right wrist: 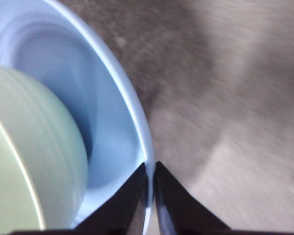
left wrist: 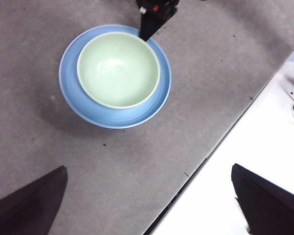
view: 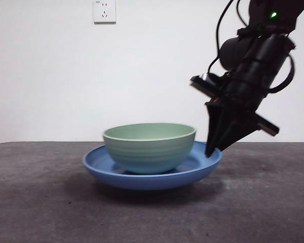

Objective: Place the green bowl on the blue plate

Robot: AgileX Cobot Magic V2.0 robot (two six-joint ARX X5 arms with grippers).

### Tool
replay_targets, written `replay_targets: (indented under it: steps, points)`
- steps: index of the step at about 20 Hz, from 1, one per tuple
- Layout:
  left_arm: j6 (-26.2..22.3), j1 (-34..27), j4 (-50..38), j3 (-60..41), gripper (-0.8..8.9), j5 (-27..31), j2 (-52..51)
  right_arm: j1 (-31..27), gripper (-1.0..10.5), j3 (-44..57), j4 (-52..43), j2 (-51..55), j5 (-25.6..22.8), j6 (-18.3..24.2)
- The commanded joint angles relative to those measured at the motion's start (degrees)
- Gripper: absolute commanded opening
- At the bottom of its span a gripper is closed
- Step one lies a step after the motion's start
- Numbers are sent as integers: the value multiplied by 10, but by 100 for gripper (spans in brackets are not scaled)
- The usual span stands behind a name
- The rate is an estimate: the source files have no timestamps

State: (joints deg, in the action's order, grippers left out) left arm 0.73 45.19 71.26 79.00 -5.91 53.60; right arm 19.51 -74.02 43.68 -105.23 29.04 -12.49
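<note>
I see bare desk [left wrist: 137, 166] all round the blue plate [left wrist: 115, 115]; only the right tool [view: 211, 150] crowds its rim.

The right wrist view is blurring the grey table [right wrist: 225, 98], and its edges are cutting off the blue plate [right wrist: 112, 112] and the green bowl [right wrist: 34, 161].

Front view: low, table height, level across table [view: 40, 212] toward wall, near. Left wrist view: high, looking down, far. Right wrist view: very close at blue plate [right wrist: 132, 98] rim. All share green bowl [view: 149, 147] on plate.
</note>
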Motion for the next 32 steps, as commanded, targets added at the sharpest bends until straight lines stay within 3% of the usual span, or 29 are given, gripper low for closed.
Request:
replay_targets:
  steps: [1, 15, 16, 19, 21, 26, 32]
  points:
    - [0, 5, -5, 7, 657, 2, 3, 9, 8, -14, -15, -23, 11, -27]
    - [0, 5, -4, 7, 657, 2, 3, 14, 14, -14, -34, -47, 10, -32]
    - [0, 5, -4, 7, 657, 2, 3, 14, 34, -14, -35, -47, 10, -32]
    - [0, 5, -4, 7, 657, 2, 3, 14, 280, -14, -34, -47, 9, -20]
    - [0, 5, -3, 7, 657, 2, 3, 11, 339, -14, -32, -40, 9, -17]
    - [2, 5, -3, 7, 657, 2, 3, -13, 339, -22, 21, 21, -25, 18]
    - [1, 5, -4, 7, 657, 2, 3, -29, 339, -22, 115, 197, -80, 72]
